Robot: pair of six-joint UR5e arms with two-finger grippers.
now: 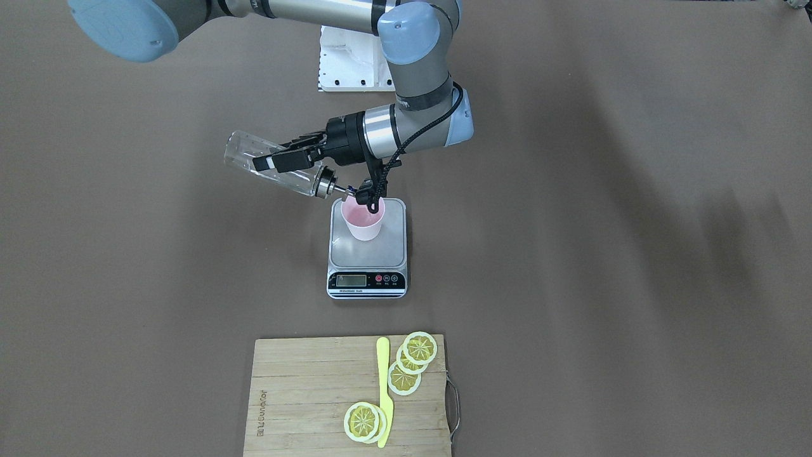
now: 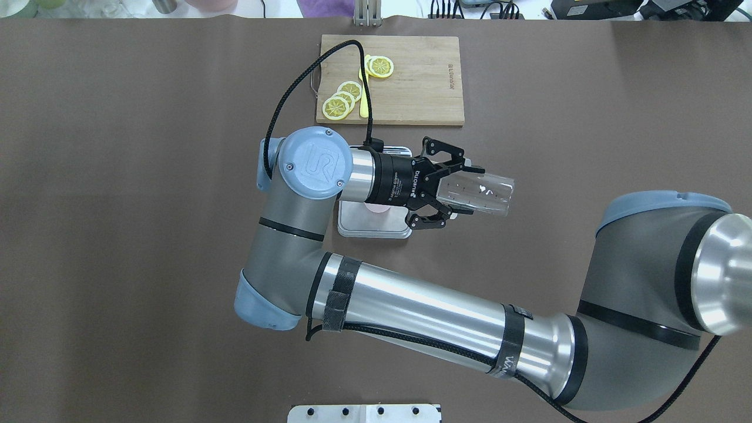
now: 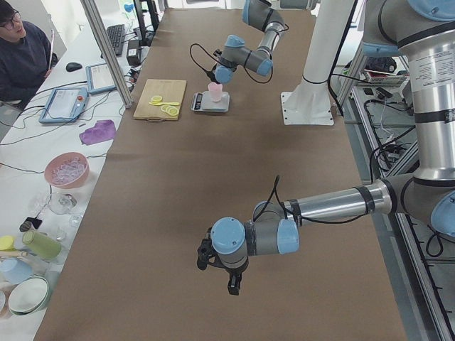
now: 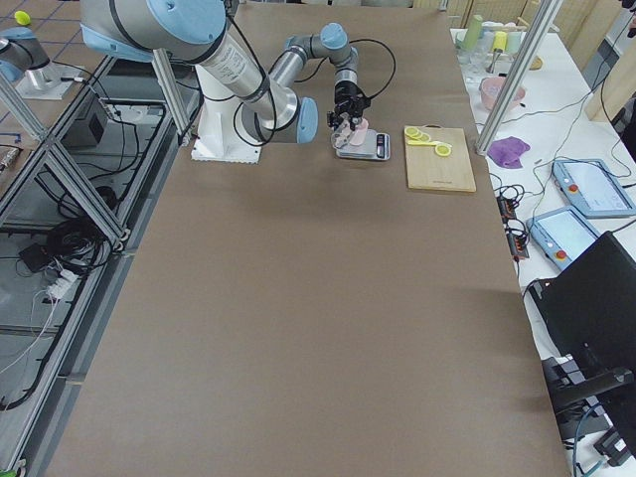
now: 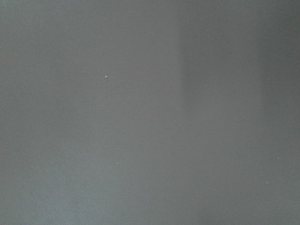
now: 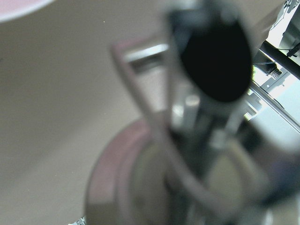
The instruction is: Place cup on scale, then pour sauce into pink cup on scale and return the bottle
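Two arms on site, one at work: right gripper pinches bottle across its mid-body, fingers pressed to the glass on both sides. Bottle is off the table, tilted, base high, metal spout low & aimed at cup; spout tip sits just at cup's rim, on the side nearest the bottle. Flow: can't tell. Cup upright on scale, on platform's robot-side half, away from LCD strip; rest of platform bare. Black wrist cable loops over cup's rim in front cam. Right wrist cam blurred: pink round shape below, nothing more readable. Re left gripper: well apart from scale, low over brown table, seen in side cam only, so spread or pressed together can't be told; left wrist cam shows plain table surface. Beyond scale, operators' side: cutting board w/ lemon slices & yellow knife on it. One person seated at side bench.
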